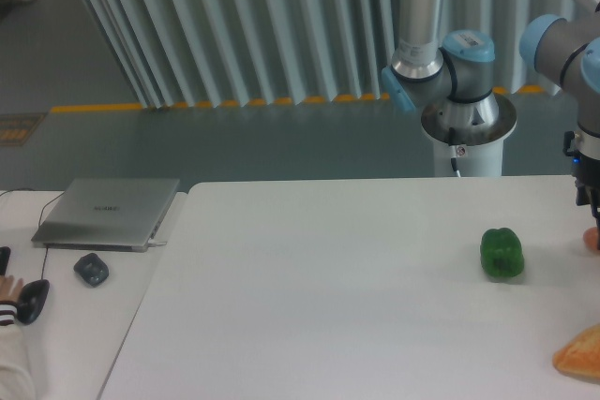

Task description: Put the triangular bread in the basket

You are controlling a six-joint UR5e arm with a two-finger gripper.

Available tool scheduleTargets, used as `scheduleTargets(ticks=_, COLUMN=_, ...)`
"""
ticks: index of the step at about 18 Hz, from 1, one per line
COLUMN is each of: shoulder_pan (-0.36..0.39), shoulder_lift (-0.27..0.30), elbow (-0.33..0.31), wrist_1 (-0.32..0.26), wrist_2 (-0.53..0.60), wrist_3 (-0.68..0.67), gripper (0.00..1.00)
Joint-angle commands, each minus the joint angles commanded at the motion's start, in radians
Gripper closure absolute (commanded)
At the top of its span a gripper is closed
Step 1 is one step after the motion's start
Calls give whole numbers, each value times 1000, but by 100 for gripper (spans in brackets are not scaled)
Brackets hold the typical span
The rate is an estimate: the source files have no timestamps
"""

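Observation:
The triangular bread is a golden-orange wedge lying on the white table at the lower right, partly cut off by the frame edge. My gripper hangs at the far right edge, well above and behind the bread. It is mostly cropped, so its jaws cannot be made out. Just below it a small rounded pinkish-orange thing peeks in at the edge. No basket is in view.
A green bell pepper stands on the white table left of the gripper. The robot base stands behind the table. On the left side table lie a closed laptop, a mouse and a person's hand.

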Motion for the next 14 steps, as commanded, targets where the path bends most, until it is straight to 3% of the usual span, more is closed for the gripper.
scheduleTargets(ticks=7, shoulder_pan=-2, shoulder_lift=-23, elbow=0, wrist_1=-2, wrist_2=63, wrist_3=-6, gripper=0)
scheduleTargets(ticks=11, shoulder_pan=2, shoulder_lift=-23, elbow=2, wrist_1=21, wrist_2=55, wrist_3=-115, gripper=0)
scheduleTargets(ticks=14, shoulder_pan=-8, shoulder_lift=-28, elbow=18, wrist_1=43, wrist_2=58, wrist_3=-124, gripper=0)
